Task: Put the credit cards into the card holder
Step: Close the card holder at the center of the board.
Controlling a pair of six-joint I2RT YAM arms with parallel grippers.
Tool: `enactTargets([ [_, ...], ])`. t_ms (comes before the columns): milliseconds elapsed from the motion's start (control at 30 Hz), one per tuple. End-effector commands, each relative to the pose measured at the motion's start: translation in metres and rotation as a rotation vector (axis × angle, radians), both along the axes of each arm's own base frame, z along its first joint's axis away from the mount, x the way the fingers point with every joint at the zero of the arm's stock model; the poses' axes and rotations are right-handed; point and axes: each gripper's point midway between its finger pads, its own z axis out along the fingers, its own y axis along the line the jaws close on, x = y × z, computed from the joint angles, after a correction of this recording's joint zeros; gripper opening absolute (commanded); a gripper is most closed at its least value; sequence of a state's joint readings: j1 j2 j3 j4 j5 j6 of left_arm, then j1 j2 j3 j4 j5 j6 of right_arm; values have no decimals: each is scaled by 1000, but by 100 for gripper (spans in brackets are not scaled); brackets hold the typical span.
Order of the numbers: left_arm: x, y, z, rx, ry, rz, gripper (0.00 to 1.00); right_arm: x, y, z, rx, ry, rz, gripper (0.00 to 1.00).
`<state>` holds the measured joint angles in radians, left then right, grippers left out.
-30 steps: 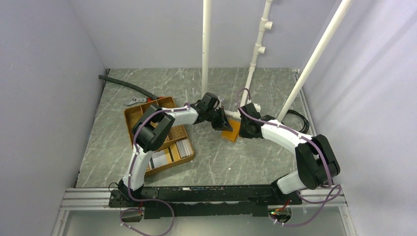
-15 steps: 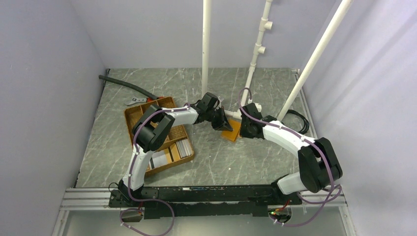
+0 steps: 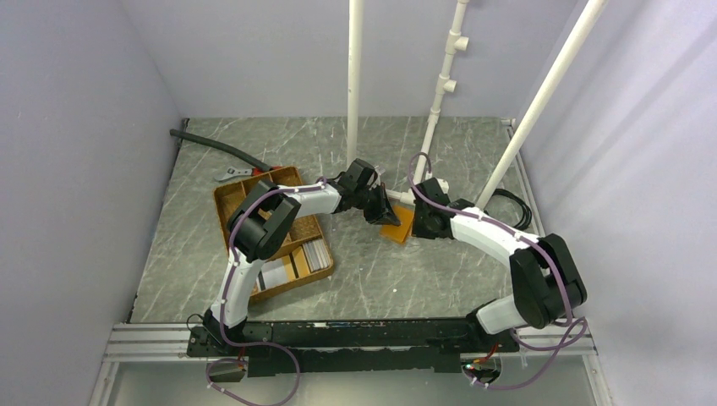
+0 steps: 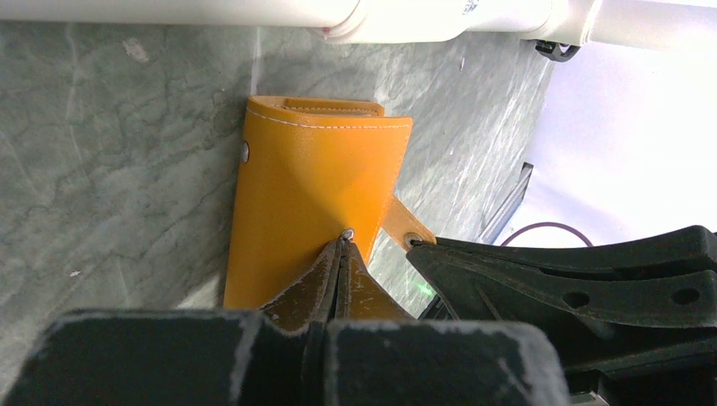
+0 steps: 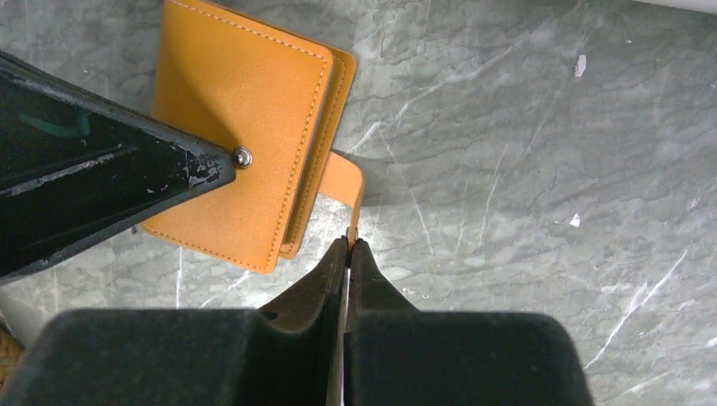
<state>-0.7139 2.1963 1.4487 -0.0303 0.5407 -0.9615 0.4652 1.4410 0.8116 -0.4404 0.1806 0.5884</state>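
The orange-tan card holder (image 3: 397,227) lies flat on the marble table between both grippers. My left gripper (image 4: 344,238) is shut, its tips pressed on the holder's face (image 4: 313,169) at the metal snap stud. My right gripper (image 5: 349,243) is shut on the holder's strap tab (image 5: 345,179), which curls out from under the holder (image 5: 241,110). The left fingers (image 5: 110,178) reach in from the left of the right wrist view. Grey and white credit cards (image 3: 315,252) lie in the brown tray.
The brown divided tray (image 3: 230,201) sits left of centre under the left arm. Three white pipes (image 3: 354,85) (image 3: 440,93) (image 3: 550,93) rise behind the holder. A black hose (image 3: 216,145) and a metal tool (image 3: 230,174) lie back left, with cables (image 3: 511,207) at the right.
The right arm's elbow shifted slightly right, then back, and its jaws closed on the strap. The left arm and the card holder have stayed where they were.
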Motion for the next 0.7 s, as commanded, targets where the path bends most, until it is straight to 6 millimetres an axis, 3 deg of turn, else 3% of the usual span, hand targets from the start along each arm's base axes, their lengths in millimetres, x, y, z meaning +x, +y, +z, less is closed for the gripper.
enactTargets([
  [0,-22,25,-56,189,60,-9,0,8,3,18,30,-81,46,0],
  [267,-24,20,-55,175,62,-24,0,26,35,39,356,-149,261,0],
  [467,-27,20,-56,171,66,-23,0,36,45,27,512,-90,307,0],
  [667,-21,15,-34,106,45,-42,0,39,46,17,573,-62,296,0],
])
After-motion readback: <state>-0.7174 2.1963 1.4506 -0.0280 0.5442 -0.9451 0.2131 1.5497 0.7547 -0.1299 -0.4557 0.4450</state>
